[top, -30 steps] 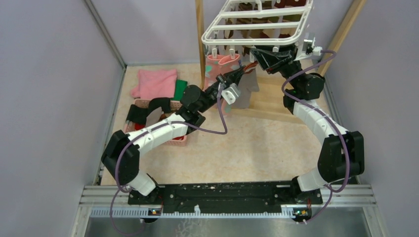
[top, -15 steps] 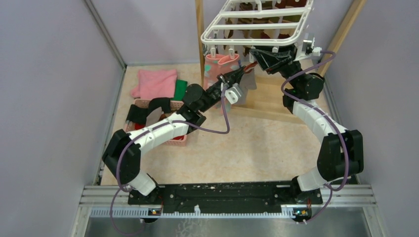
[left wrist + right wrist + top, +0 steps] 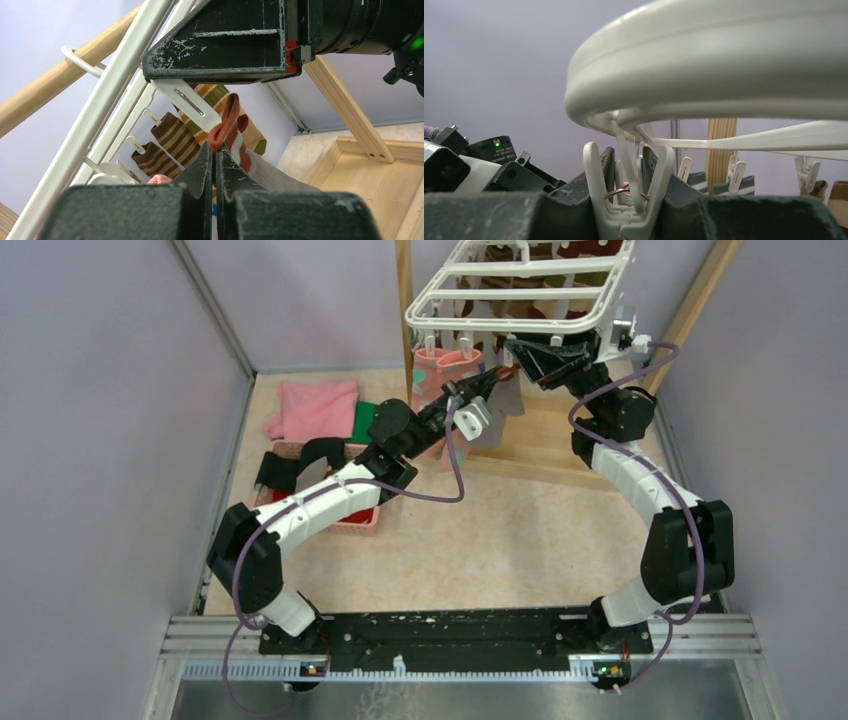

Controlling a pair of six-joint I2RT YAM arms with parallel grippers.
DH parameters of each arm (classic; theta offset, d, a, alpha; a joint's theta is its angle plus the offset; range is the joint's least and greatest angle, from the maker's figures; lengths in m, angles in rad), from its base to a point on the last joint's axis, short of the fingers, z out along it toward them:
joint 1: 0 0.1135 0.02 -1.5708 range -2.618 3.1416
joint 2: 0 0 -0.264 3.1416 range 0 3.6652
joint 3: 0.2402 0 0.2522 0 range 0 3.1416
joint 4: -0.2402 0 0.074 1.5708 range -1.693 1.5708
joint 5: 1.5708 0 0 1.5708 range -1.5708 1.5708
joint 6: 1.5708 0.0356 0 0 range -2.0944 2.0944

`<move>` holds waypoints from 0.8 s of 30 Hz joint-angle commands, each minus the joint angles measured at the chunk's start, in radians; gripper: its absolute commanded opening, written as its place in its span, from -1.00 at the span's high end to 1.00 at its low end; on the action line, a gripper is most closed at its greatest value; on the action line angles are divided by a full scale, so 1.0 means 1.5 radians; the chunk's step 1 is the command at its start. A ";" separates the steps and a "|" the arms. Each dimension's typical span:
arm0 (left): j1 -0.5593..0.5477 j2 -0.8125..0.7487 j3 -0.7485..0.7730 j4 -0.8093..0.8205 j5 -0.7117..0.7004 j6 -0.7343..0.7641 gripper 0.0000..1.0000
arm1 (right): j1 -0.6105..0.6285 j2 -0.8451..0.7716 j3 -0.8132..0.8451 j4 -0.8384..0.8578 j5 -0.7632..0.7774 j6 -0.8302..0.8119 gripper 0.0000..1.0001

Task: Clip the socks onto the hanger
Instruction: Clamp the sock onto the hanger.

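Grey sock lifted closer to the pinched clip.

Since a second ago the left arm has reached farther up and back, bringing the grey sock with the brown-red striped cuff (image 3: 229, 122) nearer the white plastic grid hanger (image 3: 430, 308) above the beige worktop (image 3: 480, 540). The left jaws are pressed together on the cuff, whose folded edge pokes up past their tips, just beside the small white plastic clip (image 3: 192, 102). The right jaws, unmoved, are clamped on that clip's handles, right beneath the hanger's rim. Brown-and-cream striped socks (image 3: 165, 135) hang behind.
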 commanded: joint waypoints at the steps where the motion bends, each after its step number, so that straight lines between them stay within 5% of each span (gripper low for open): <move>1: 0.001 0.009 0.037 -0.010 0.015 -0.019 1.00 | -0.006 0.002 0.028 0.022 -0.020 0.009 0.98; 24: 0.026 0.003 0.064 -0.082 0.027 -0.131 1.00 | -0.008 0.009 0.033 0.044 -0.026 0.026 0.98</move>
